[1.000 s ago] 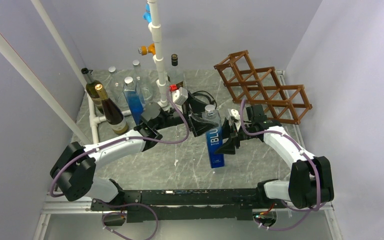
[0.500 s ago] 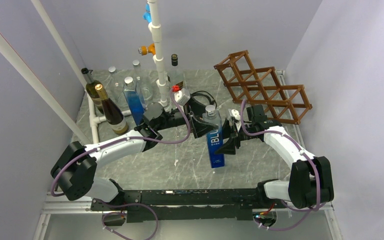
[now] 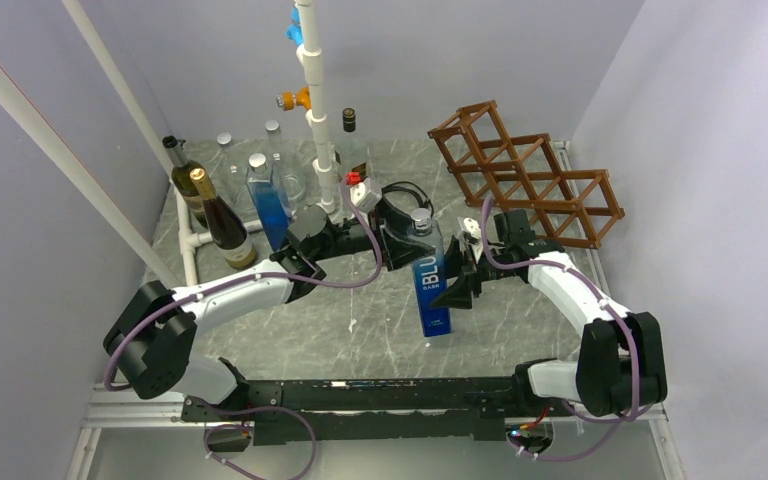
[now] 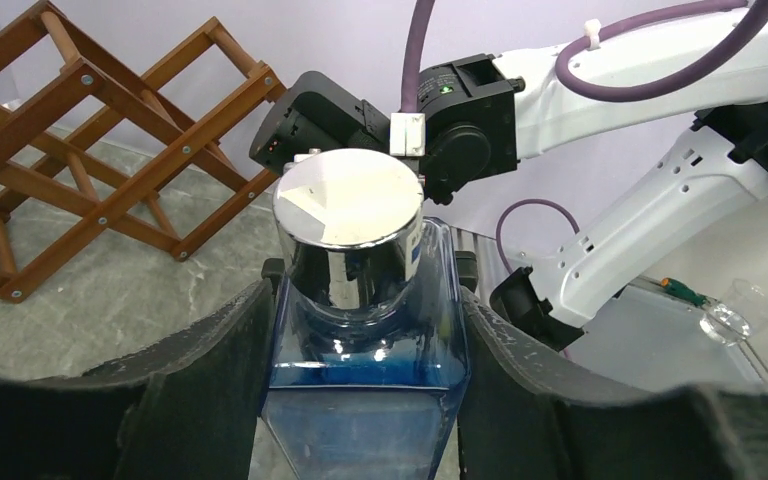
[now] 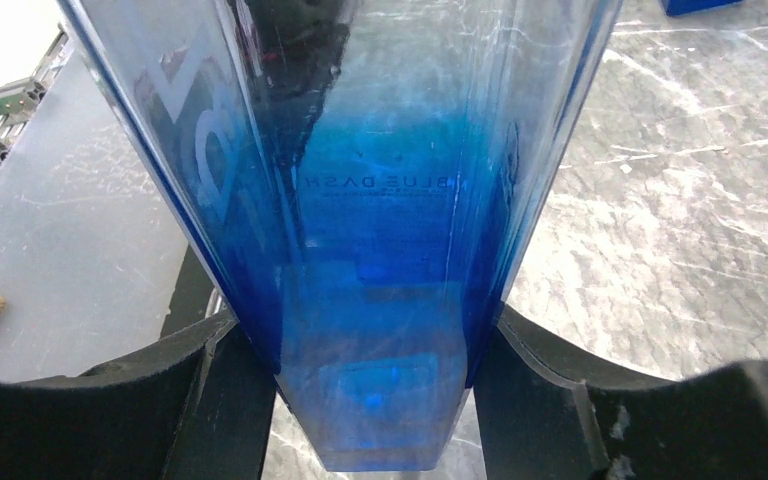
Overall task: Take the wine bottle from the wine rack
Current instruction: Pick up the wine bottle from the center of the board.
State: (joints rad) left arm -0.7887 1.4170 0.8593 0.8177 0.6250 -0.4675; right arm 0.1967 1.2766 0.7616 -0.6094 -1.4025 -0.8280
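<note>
The wine bottle [image 3: 431, 285], a square blue-glass one with a silver cap, was held upright above the grey marbled table [image 3: 340, 330]. It was well apart from the wine rack [image 3: 525, 180] and sat between the two grippers. The right gripper [image 5: 375, 390] held its lower body, fingers narrowed onto two opposite sides.

The change was at the left gripper [image 4: 365, 350]. A moment before, it had stood wide around the shoulder; now its fingers pressed the glass on either side just under the cap. Both arms therefore gripped one bottle. Since the bottle was already out of the rack, the job looked nearly done, with probably only a handover or a release left.

The bottle's glass deepened to strong blue toward the base. Whether that was liquid or only tint, the close view did not settle. Beyond it, every cell of the rack showed empty. At the far left stood another blue square bottle [image 3: 265, 195], a dark bottle with a gold capsule [image 3: 218, 215], and some clear ones, their contents too small to judge.
</note>
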